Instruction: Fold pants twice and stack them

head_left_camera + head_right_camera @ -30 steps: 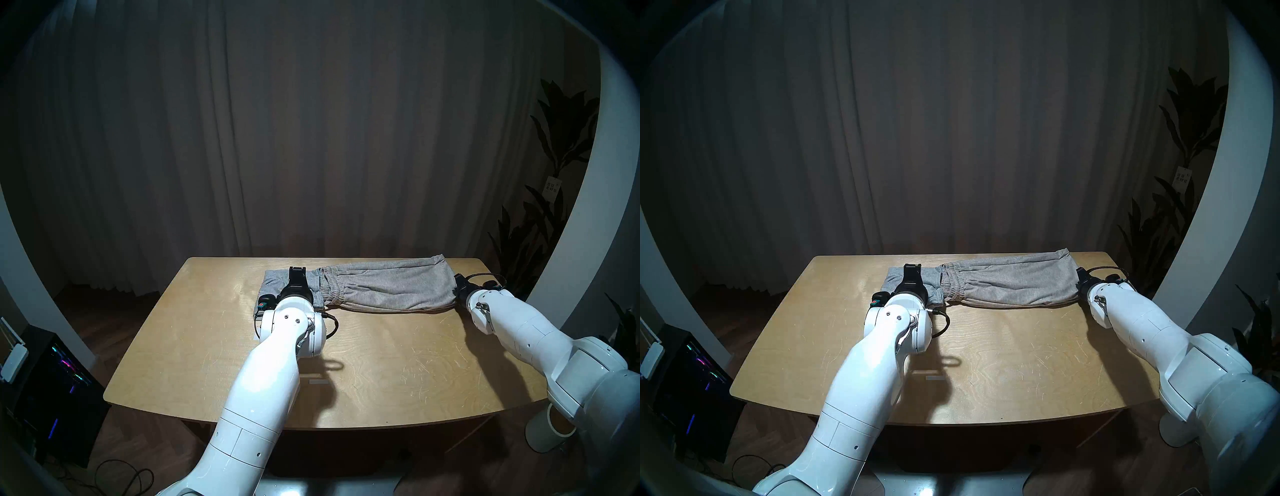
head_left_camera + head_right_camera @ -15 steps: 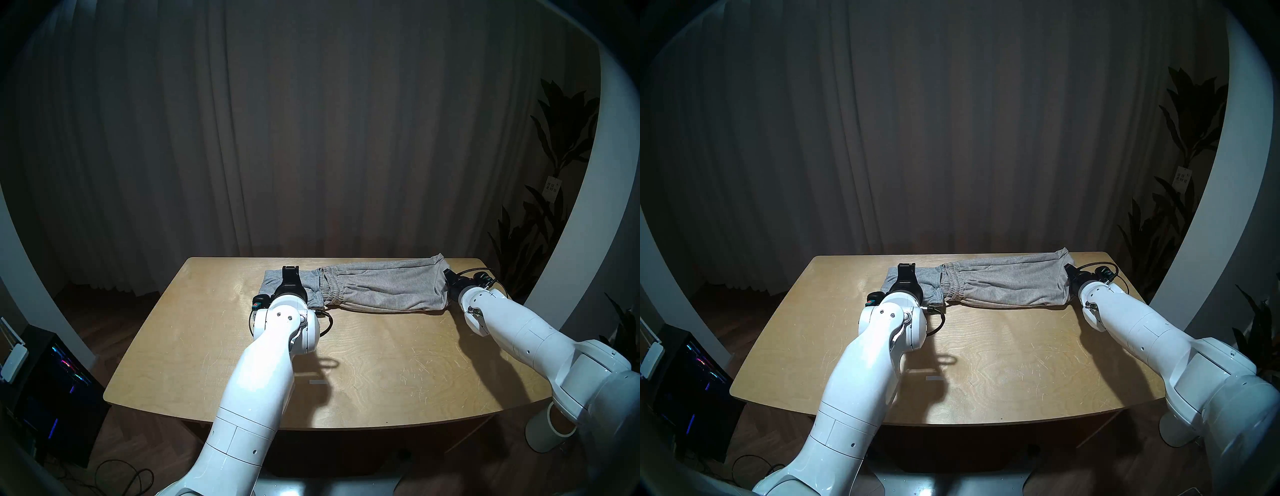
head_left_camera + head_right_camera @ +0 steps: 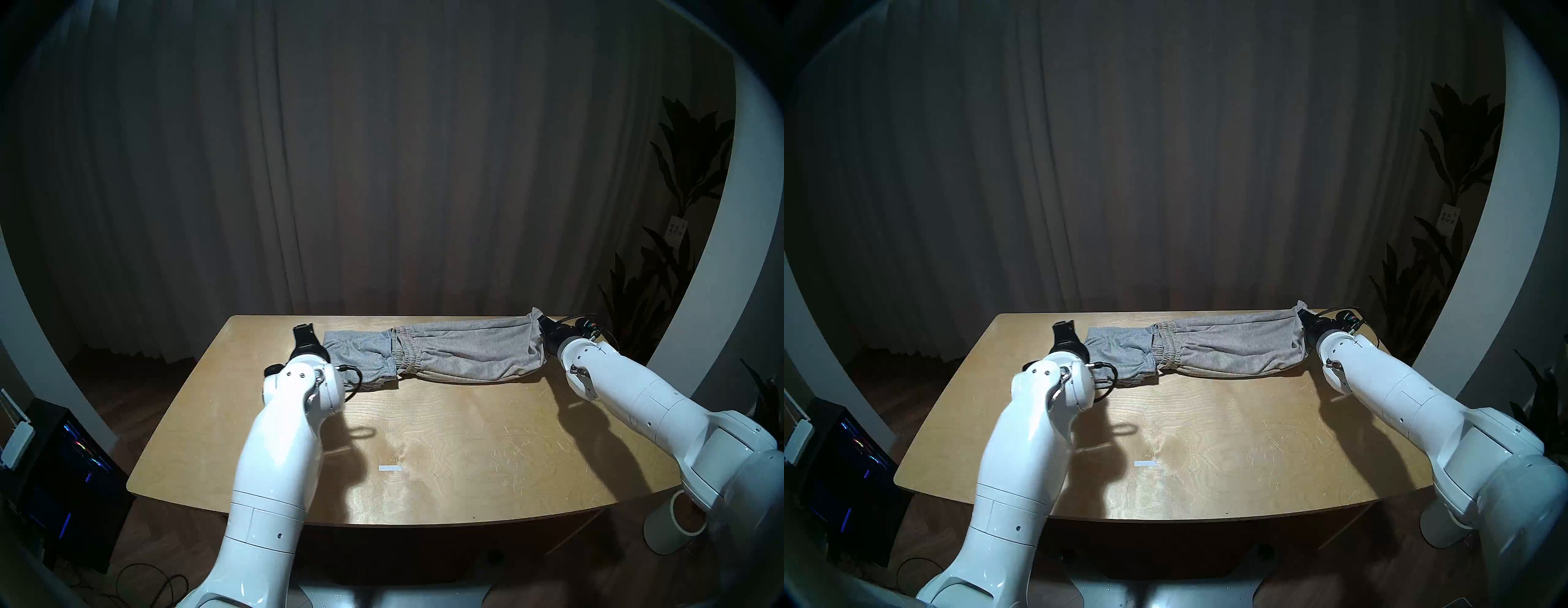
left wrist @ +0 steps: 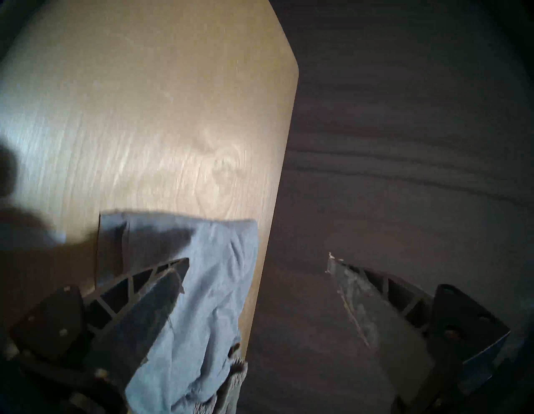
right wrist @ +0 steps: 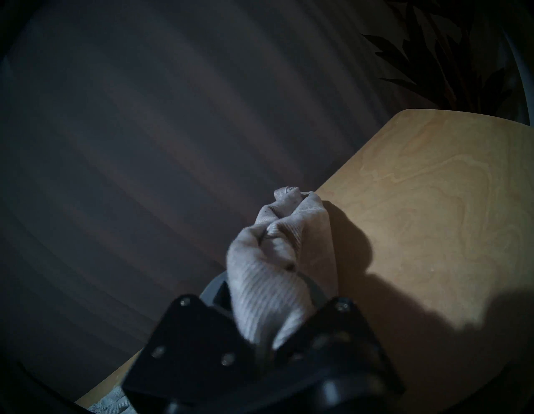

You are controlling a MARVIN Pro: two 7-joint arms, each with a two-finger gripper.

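Observation:
Two pairs of pants lie along the table's far edge. The cool light grey pants (image 3: 356, 358) (image 3: 1119, 352) (image 4: 213, 274) are on the left. The larger beige-grey pants (image 3: 466, 350) (image 3: 1233, 348) stretch to the right, and their gathered waistband overlaps the grey pair. My left gripper (image 3: 302, 329) (image 3: 1062, 327) (image 4: 258, 258) hangs open at the grey pair's left end, holding nothing. One of its fingers (image 4: 170, 283) is over the cloth and the other is past the table's edge. My right gripper (image 3: 541, 325) (image 3: 1303, 318) (image 5: 268, 292) is shut on the beige-grey pants' (image 5: 271, 260) bunched right end.
The wooden table (image 3: 466, 446) (image 4: 173, 115) (image 5: 433, 202) bears a small white tape mark (image 3: 390, 468) near its front middle. A dark curtain hangs behind it. A plant (image 3: 679, 170) and a white cylinder (image 3: 674, 526) stand to the right, and a lit computer case (image 3: 63, 458) to the left.
My left gripper has swung left, off the grey pants to beside their left end. My right gripper has moved left and up, drawing the beige-grey pants' end with it.

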